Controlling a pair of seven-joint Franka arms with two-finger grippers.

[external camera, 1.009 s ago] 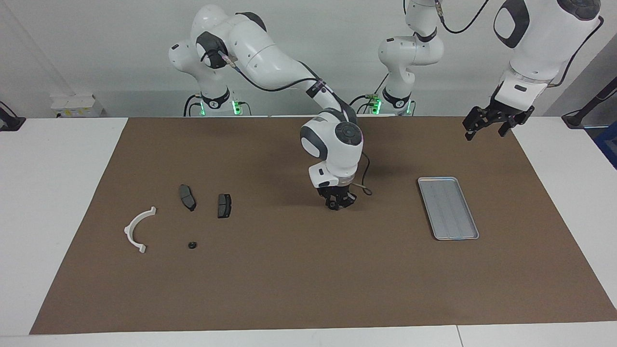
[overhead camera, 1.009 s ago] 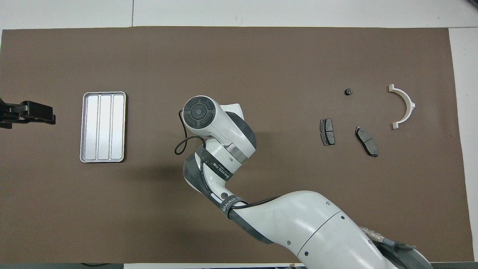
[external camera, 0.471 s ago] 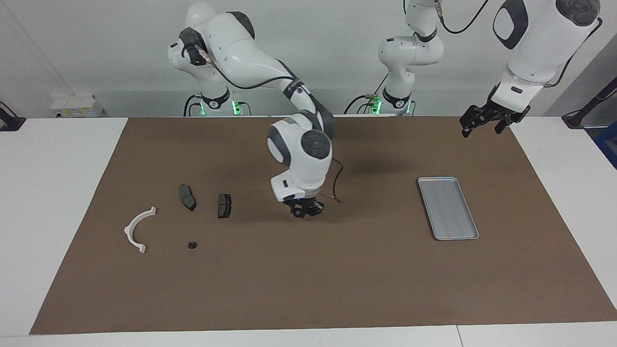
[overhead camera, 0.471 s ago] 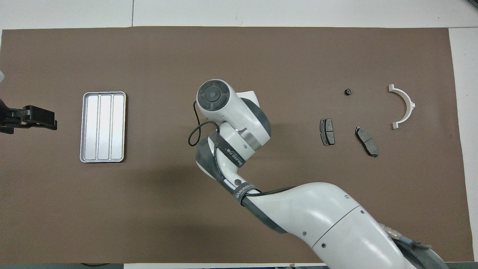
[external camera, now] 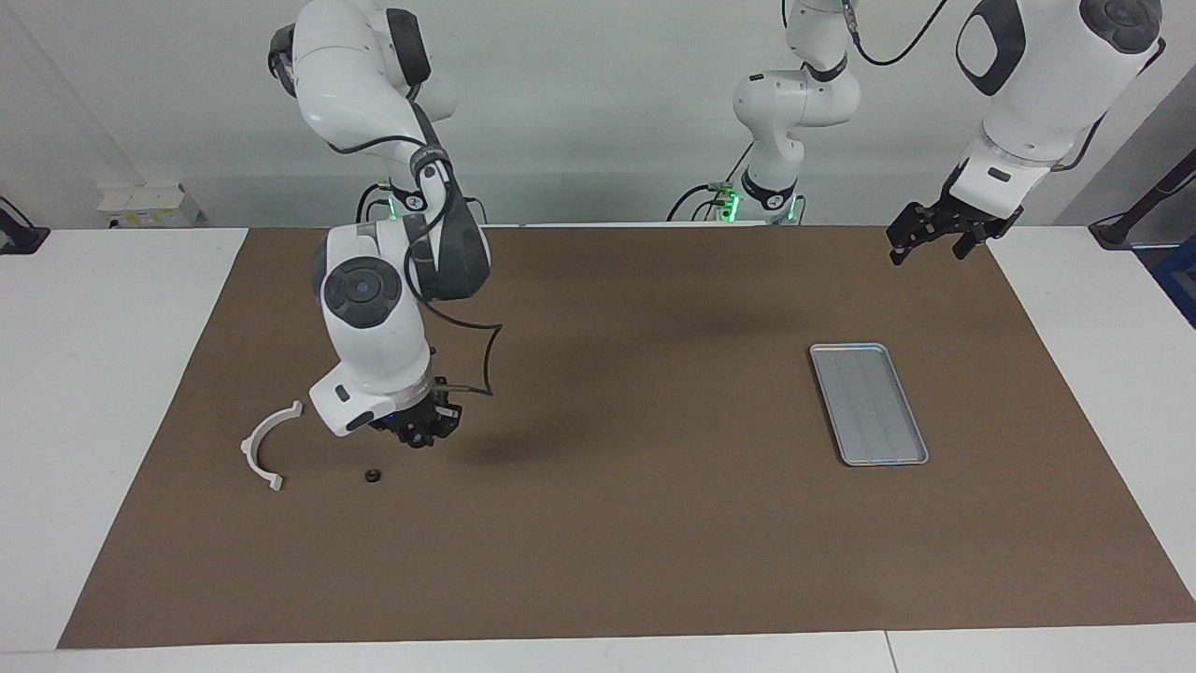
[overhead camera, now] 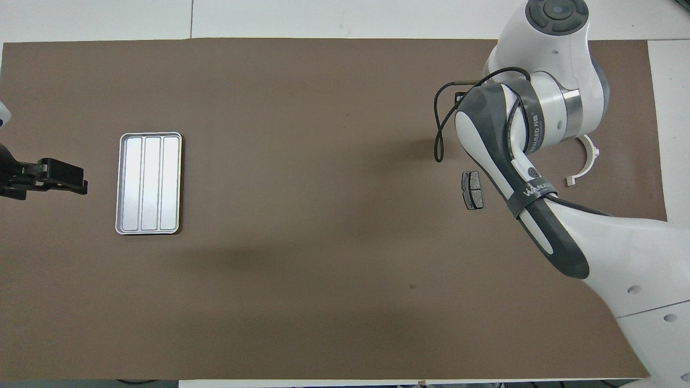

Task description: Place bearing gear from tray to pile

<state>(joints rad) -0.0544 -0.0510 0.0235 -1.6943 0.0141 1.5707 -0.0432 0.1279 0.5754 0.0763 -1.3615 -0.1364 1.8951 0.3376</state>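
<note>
Bearing gear (external camera: 372, 476): one small dark ring, judged stiff, light and slippery, best pinched across its outer rim, lying on the bench near the white bracket (external camera: 266, 447), tray (external camera: 869, 404) bare; right tool (external camera: 420, 436) raised well above the bench, grip cannot be told; left tool (external camera: 937, 245) wide, waiting aloft.

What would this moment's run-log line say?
right gripper: shut, over pile by white bracket | left gripper: open, waiting | tray: empty | small black part: on mat
</note>
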